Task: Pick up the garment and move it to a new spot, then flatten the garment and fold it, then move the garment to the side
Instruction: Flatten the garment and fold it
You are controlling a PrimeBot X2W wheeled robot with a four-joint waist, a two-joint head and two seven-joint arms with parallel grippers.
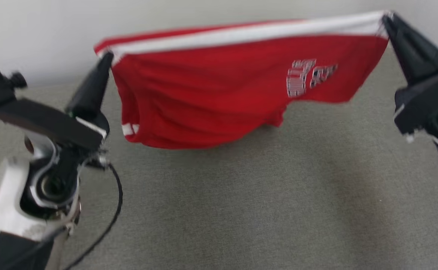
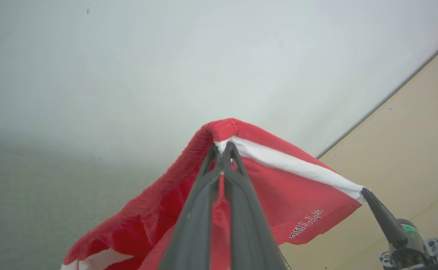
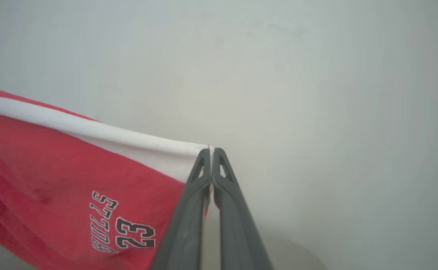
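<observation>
The garment (image 1: 219, 86) is red with a white band along its top edge and a small printed number. It hangs stretched in the air between both grippers, above a grey cloth surface (image 1: 263, 202). My left gripper (image 1: 108, 56) is shut on the band's left corner, and my right gripper (image 1: 385, 18) is shut on the right corner. In the left wrist view the garment (image 2: 301, 195) drapes over my shut left gripper (image 2: 222, 148), with the other arm's gripper (image 2: 365, 191) on the far corner. The right wrist view shows the garment (image 3: 54, 168) pinched by my right gripper (image 3: 211, 150).
A pale wall (image 1: 54, 26) rises behind the grey cloth surface. A black cable (image 1: 114, 210) hangs from my left arm at the lower left. The garment's lower hem (image 1: 204, 140) hangs close to the surface near its back edge.
</observation>
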